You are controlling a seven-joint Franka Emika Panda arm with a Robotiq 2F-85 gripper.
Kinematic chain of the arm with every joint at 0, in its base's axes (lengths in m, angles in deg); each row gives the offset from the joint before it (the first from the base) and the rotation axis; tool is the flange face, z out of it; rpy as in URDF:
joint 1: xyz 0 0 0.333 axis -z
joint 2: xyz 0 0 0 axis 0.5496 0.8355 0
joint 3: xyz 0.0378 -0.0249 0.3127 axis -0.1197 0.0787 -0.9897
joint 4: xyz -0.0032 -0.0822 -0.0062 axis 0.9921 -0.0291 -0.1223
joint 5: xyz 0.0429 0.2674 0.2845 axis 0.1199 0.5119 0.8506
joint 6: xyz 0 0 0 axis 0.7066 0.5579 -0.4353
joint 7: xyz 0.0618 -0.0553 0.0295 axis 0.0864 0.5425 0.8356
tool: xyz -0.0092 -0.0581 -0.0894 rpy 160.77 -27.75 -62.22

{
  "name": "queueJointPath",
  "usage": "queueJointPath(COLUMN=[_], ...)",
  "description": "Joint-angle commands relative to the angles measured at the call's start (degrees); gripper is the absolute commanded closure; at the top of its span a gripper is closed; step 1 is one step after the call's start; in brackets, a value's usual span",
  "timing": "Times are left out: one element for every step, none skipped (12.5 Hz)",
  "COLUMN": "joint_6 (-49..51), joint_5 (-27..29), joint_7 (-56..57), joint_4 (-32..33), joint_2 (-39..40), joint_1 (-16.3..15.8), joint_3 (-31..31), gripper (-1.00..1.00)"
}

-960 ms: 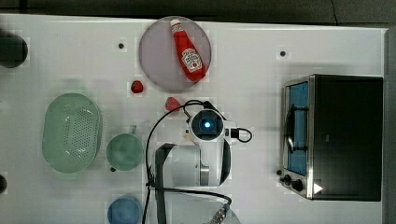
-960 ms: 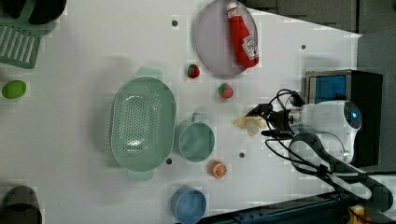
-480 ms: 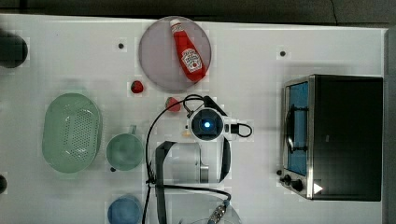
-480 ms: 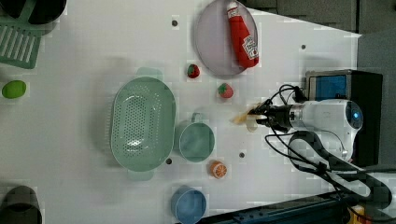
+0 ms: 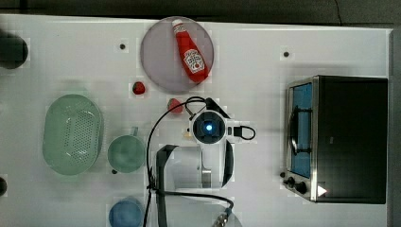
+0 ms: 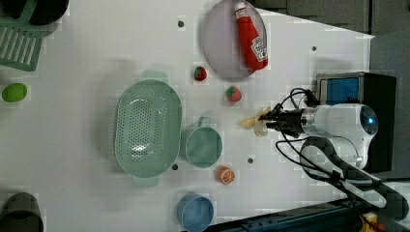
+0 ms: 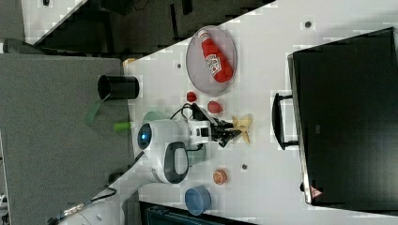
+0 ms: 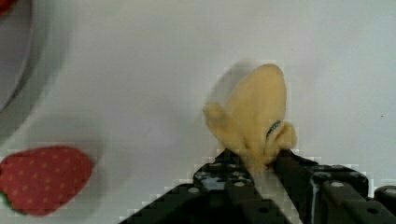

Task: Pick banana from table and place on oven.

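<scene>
Wrist view: claw [image 8: 256, 173] pinches banana [image 8: 254, 120].

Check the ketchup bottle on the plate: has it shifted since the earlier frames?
No. In the top view the ketchup bottle lies at the same slant on the plate, cap toward the table's far edge, as before.

Banana [image 8: 254, 119] base hidden betw end effector [image 8: 262, 170] fingers; strawberry [image 8: 42, 179] cropped.

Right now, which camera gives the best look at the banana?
The wrist view: the banana sits large and close, pinched between the gripper fingers. The left and right views show it small at the fingertips; in the top view the arm covers it.
</scene>
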Motion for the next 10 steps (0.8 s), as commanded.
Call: queueJointPath(joint_6=[5.2, 9.9, 15.1, 20.5, 26.3, 32.4, 38.3, 43.2, 47.2, 50.2], joint_5=[0.6, 0.6, 0.6, 0.6, 0.6, 0.6, 0.6, 0.6, 0.6, 0.6], joint_7=[-1.0, -1.0, -1.0, -1.0, -1.0, -1.0, -1.0, -1.0, -1.0, -1.0], joint_4=[-1.4, -2.3, -3.6, -5.4, -7.7, -10.4, -13.5, -16.7, -19.9, -22.8], joint_2=[-12.9, -16.8, -20.6, -23.9, -26.7, -28.8, -30.1, -30.5, -30.4, -30.0], joint_1=[0.5, 0.5, 0.5, 0.5, 0.5, 0.5, 0.5, 0.6, 0.6, 0.7], joint_3=[0.3, 0.2, 0.2, 0.3, 0.4, 0.5, 0.6, 0.8, 1.0, 1.5], gripper=[0.47, 0.47, 0.47, 0.47, 0.47, 0.47, 0.47, 0.47, 0.47, 0.47])
